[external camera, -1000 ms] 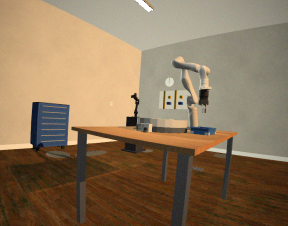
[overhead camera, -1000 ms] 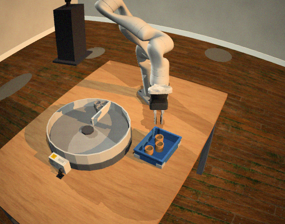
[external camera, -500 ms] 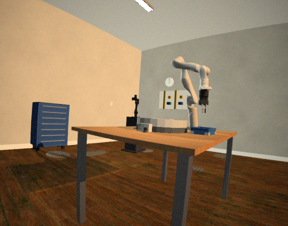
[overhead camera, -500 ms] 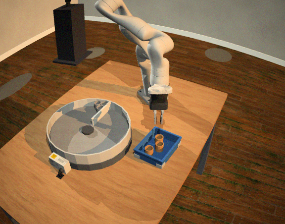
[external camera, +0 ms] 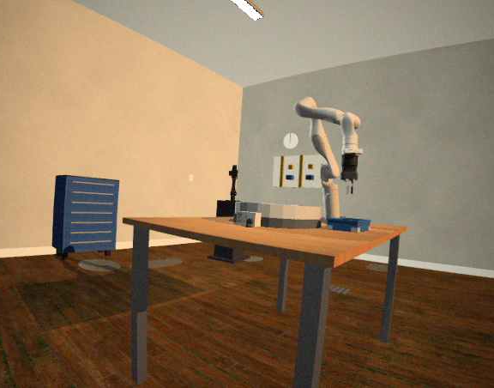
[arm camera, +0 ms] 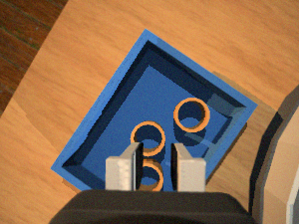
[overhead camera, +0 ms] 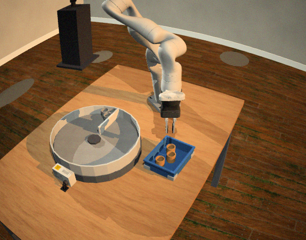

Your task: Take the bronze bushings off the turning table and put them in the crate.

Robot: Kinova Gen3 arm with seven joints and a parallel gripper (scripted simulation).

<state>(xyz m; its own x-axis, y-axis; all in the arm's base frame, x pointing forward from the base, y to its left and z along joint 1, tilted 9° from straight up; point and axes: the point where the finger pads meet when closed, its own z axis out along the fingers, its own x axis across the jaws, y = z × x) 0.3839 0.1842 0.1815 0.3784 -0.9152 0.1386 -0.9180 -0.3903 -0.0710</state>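
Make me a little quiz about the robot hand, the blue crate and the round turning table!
1. How many bronze bushings stand in the crate?
2. True or false: the hand grips a bushing.
3. What stays on the turning table: A) steel bushings, B) a bronze bushing, C) the crate?

Key: 1. Three. 2. False; it hangs above the crate, its fingers a little apart, with nothing between them. 3. A, grey ones beside the divider.

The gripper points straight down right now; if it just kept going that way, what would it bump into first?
Most likely a bronze bushing standing in the blue crate: the gripper, empty and part open, hangs well above it. Depth is unclear, so it may meet the neighbouring bushing instead.
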